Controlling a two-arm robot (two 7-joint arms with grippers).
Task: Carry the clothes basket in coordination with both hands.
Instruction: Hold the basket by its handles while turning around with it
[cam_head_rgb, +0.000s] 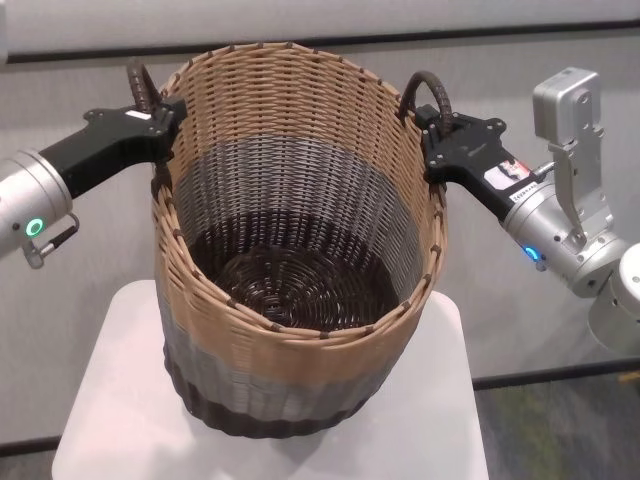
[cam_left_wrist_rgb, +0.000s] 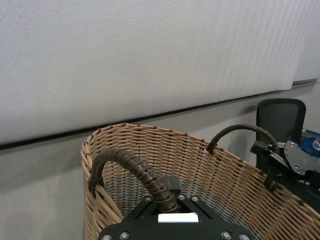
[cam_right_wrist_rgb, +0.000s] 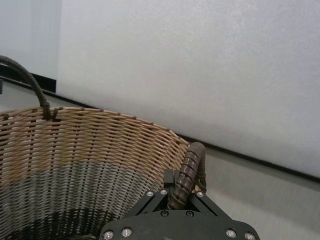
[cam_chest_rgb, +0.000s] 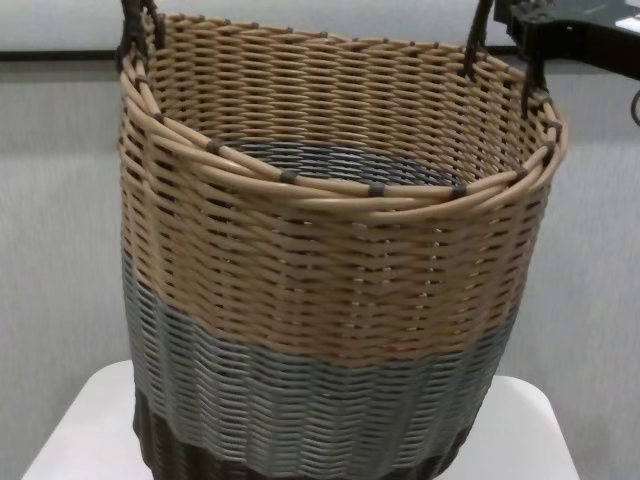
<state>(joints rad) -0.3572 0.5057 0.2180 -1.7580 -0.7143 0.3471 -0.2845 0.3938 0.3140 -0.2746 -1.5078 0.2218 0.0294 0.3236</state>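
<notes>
The white bench (cam_head_rgb: 440, 420) fills the bottom of the head view, with the clothes basket (cam_head_rgb: 290, 300) at frame centre over it (woven wicker, tan upper band, grey middle, dark brown base). At the rim's upper left, the left end effector (cam_head_rgb: 158, 112) is clamped on one dark loop handle (cam_head_rgb: 140, 85). At upper right, the right end effector (cam_head_rgb: 432, 122) is clamped on the other handle (cam_head_rgb: 425, 90). A grey wall (cam_head_rgb: 320, 20) lies behind.

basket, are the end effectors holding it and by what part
Yes. The left end effector grips the clothes basket by its left loop handle; the right end effector grips the right loop handle.
</notes>
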